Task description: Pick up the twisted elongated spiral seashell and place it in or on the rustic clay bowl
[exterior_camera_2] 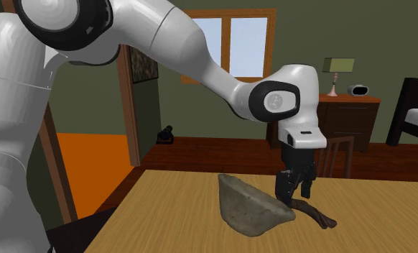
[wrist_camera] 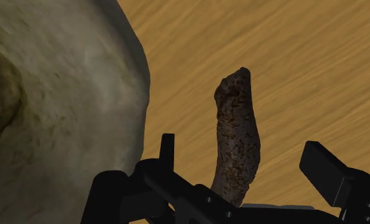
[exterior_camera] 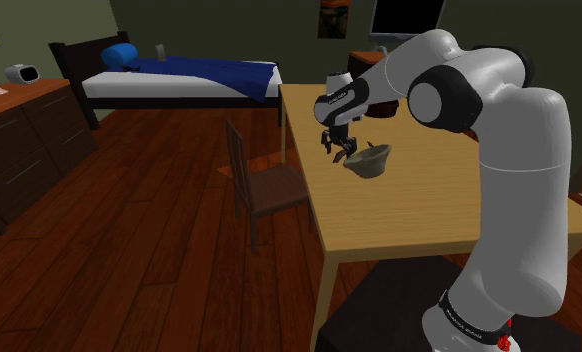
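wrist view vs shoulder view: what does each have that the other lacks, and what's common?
Wrist: the speckled brown spiral shell lying on the table between the open fingers, neither touching it. Shoulder: the white arm, a chair, a bed, a dresser. Both: the grey-beige bowl, the wooden table, the hand.

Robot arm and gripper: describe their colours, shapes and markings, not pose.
The glossy white arm of rounded links has dark joints with round grey end caps. A black band with small white lettering rings its base link, with a small red mark just below. The all-black two-finger gripper is angular, with flat blocky fingers.
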